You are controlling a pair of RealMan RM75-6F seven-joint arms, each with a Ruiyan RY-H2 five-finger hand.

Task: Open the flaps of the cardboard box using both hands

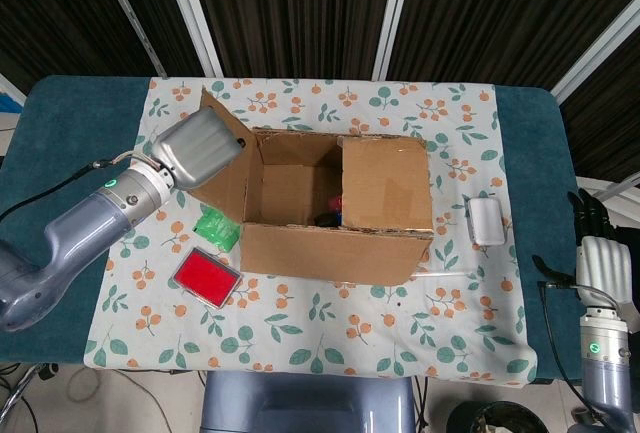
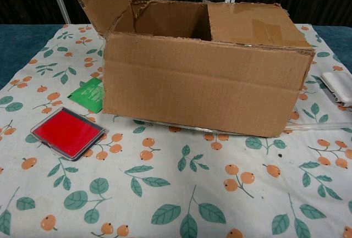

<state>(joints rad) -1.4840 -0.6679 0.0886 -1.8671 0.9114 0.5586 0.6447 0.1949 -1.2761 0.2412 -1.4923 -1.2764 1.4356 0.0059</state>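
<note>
Now left hand on left flap — flap tilted outward.

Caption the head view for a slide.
Left hand rests on the brown cardboard box's opened left flap; right flap closed.

Looks like robot lab / test bench, not home. Table wrapped in teal fabric, floral cloth with orange berries and green leaves laid over as work mat. Dark vertical blinds behind, white frame bars between. Black cables dangling off table edge. Random props scattered: red flat case, green packet, small white box. Typical staged manipulation setup.
</note>
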